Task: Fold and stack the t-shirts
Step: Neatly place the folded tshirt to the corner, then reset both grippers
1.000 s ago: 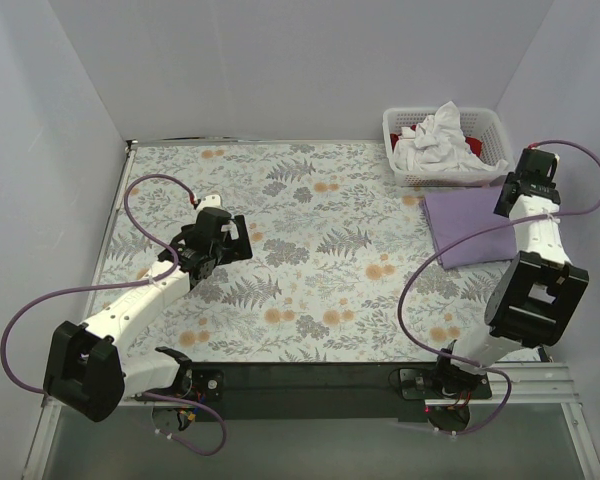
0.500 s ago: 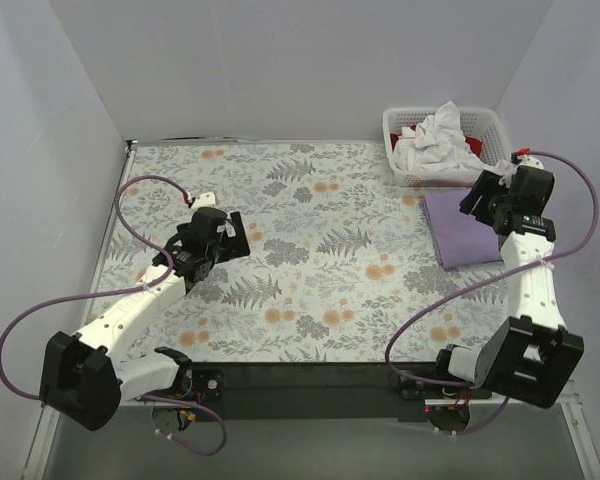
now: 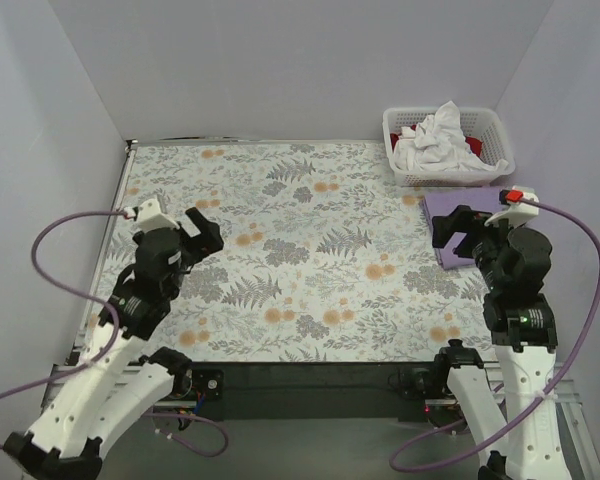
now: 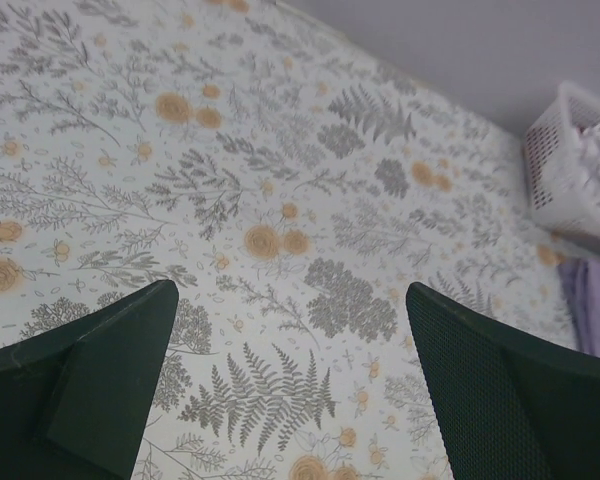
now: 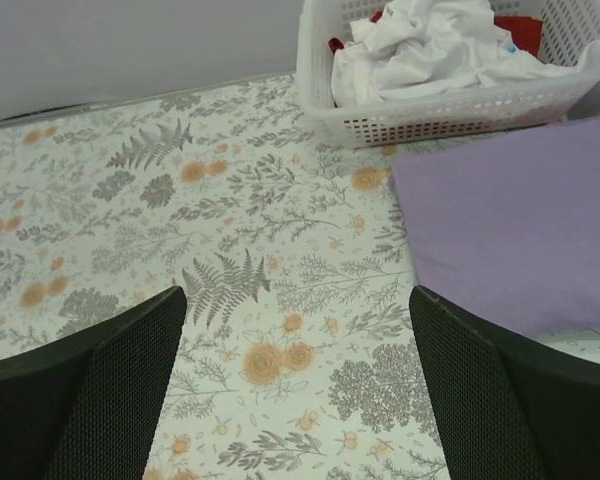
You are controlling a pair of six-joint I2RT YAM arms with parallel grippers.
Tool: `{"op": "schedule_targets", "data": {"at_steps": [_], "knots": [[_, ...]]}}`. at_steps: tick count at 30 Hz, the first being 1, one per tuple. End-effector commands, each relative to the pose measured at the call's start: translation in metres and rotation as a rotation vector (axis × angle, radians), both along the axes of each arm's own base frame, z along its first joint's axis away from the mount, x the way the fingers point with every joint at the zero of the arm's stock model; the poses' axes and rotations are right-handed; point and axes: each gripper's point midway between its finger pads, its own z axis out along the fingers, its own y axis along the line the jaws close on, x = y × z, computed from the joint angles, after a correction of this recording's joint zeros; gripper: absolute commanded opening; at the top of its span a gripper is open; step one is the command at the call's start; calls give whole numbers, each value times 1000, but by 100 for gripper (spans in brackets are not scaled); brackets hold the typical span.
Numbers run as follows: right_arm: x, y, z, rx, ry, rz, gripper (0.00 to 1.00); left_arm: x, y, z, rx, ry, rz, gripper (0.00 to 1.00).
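A lavender t-shirt [image 3: 460, 198] lies folded flat on the right of the table in front of the basket; it also shows in the right wrist view [image 5: 520, 220] and the left wrist view [image 4: 592, 300]. A crumpled white t-shirt [image 3: 435, 140] and a red one [image 3: 473, 147] lie in the basket, as the right wrist view shows for the white one [image 5: 430, 50] and the red one [image 5: 520, 28]. No pink t-shirt is in view. My right gripper [image 3: 462, 235] hangs open and empty above the lavender shirt's left part. My left gripper [image 3: 202, 232] is open and empty above the table's left side.
The white lattice basket [image 3: 450, 178] stands at the back right corner. The floral cloth [image 3: 310, 250] covers the table. Grey walls close in the back and both sides. Purple cables loop beside each arm.
Both arms have drawn back toward the near edge and risen. My right gripper moved from beside the basket to over the lavender shirt. My left gripper moved left.
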Motion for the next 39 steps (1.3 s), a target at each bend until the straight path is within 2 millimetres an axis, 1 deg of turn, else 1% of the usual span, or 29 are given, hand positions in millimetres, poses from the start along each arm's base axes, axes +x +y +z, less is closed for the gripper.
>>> {"op": "schedule_targets", "data": {"at_steps": [1, 3, 4, 5, 7, 8, 10, 11, 13, 15, 16, 17, 19, 21, 23, 28, 39], "knots": [[-12, -5, -31, -64, 53, -25, 98, -22, 31, 10, -26, -97, 113, 98], [-15, -5, -38, -81, 54, -25, 98, -28, 38, 8, -32, -137, 136, 98], [-17, -4, -45, -88, 64, -22, 98, -30, 42, 7, -37, -150, 149, 98], [-19, -5, -46, -102, 55, -20, 98, -34, 47, 3, -43, -166, 169, 98], [-21, -7, -51, -111, 55, -31, 98, -35, 51, 0, -51, -193, 187, 98], [-21, -8, -52, -113, 52, -40, 98, -36, 54, -6, -47, -198, 199, 98], [-25, -9, -50, -114, 31, -47, 98, -35, 54, -5, -50, -221, 202, 98], [-25, -10, -55, -116, 34, -52, 98, -34, 54, -7, -47, -218, 205, 98], [-28, -14, -54, -120, 13, -75, 98, -32, 54, -7, -47, -220, 208, 98], [-30, -15, -61, -125, 9, -84, 98, -30, 54, -9, -37, -214, 209, 98], [-32, -15, -56, -121, -25, -86, 98, -29, 54, -13, -27, -205, 212, 98], [-32, -16, -65, -128, -18, -93, 98, -28, 54, -15, -21, -202, 212, 98], [-32, -16, -61, -123, -62, -93, 98, -24, 53, -21, 4, -203, 206, 98], [-33, -14, -62, -116, -71, -88, 98, -22, 52, -21, 15, -213, 200, 98], [-32, -14, -62, -115, -73, -87, 98, -21, 50, -24, 23, -206, 187, 98], [-30, -12, -64, -114, -64, -77, 98, -19, 54, -31, 43, -184, 207, 98], [-31, -10, -63, -107, -76, -66, 99, -19, 56, -38, 50, -177, 222, 98]]}}
